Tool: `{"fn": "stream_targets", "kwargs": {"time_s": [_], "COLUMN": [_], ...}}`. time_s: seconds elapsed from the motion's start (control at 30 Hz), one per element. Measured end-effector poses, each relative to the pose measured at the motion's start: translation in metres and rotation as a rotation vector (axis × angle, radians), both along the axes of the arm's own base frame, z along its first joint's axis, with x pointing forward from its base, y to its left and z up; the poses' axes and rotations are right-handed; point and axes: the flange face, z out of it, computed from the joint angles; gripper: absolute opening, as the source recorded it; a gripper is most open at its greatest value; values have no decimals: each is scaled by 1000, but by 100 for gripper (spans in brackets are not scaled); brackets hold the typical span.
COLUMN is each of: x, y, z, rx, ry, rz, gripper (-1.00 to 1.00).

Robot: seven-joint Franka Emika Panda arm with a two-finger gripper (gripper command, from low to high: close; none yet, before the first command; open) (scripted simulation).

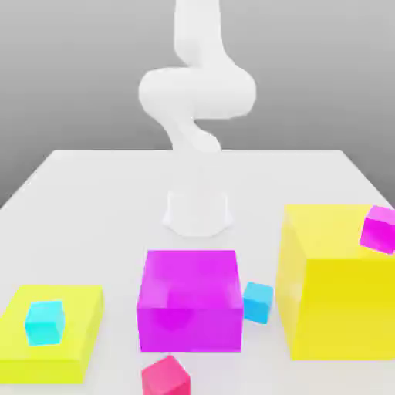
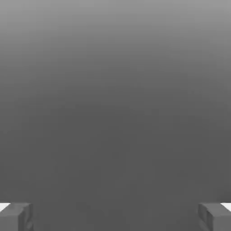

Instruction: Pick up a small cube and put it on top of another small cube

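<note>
Arm pose: your white arm [image 1: 197,92] rises from its round base [image 1: 198,213] at the middle of the table [image 1: 92,193], bends in an S-shaped curl above it, and runs out of the exterior view at the top.
Gripper: in the hand view your gripper [image 2: 115,216] faces plain grey background; its two fingertips [image 2: 16,216] sit at opposite edges of the picture, spread wide apart with nothing between them.
Small cubes, count: you have four. Two are cyan, one magenta, one pink-red.
First cyan cube [image 1: 44,322]: it rests on top of the low yellow block [image 1: 77,339], at the exterior view's left.
Second cyan cube [image 1: 258,301]: it sits on the table in the gap between the big magenta block [image 1: 190,301] and the tall yellow block [image 1: 332,301], just beside the magenta one.
Small magenta cube [image 1: 379,228]: it lies tilted on the top of the tall yellow block, at the exterior view's right edge.
Pink-red cube [image 1: 165,376]: it stands on the table in front of the big magenta block, turned at an angle.
Large blocks, count: you have three, two yellow and one magenta, in a row across the near side of the table.
</note>
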Motion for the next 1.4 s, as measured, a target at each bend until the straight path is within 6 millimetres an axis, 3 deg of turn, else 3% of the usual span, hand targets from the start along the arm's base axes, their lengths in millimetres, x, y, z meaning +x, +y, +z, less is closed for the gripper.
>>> {"fn": "stream_targets", "kwargs": {"time_s": [0.23, 0.47, 0.7, 1.07, 1.1, 1.3, 1.4], "x": [79, 125, 136, 119, 118, 117, 118], "y": [-9, -10, -16, -38, -39, -39, -39], "z": [-112, -236, -360, -523, -537, -543, -519], "rx": [-5, -41, -119, -262, -261, -259, -262], "ry": [184, 353, 515, 691, 692, 695, 694], "rz": [168, 306, 425, 545, 545, 545, 547], "gripper": [0, 0, 0, 0, -100, -100, -100]}}
